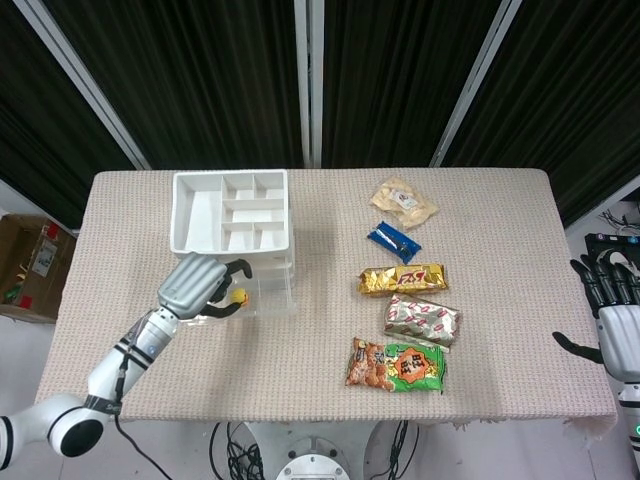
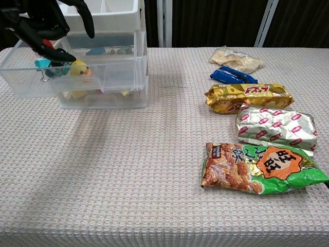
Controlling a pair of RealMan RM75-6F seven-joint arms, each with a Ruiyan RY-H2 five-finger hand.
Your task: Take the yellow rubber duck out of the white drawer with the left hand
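At upper left of the chest view, the left hand hovers with fingers partly open and empty over the open white drawer, where the yellow rubber duck sits. Crowding binder clips might be caught instead, or the duck nudged away.

Green snack bag, silver packet, gold packet, blue packet, beige tablecloth

Yellow rubber duck partly hidden under left hand; right hand cropped at edge.
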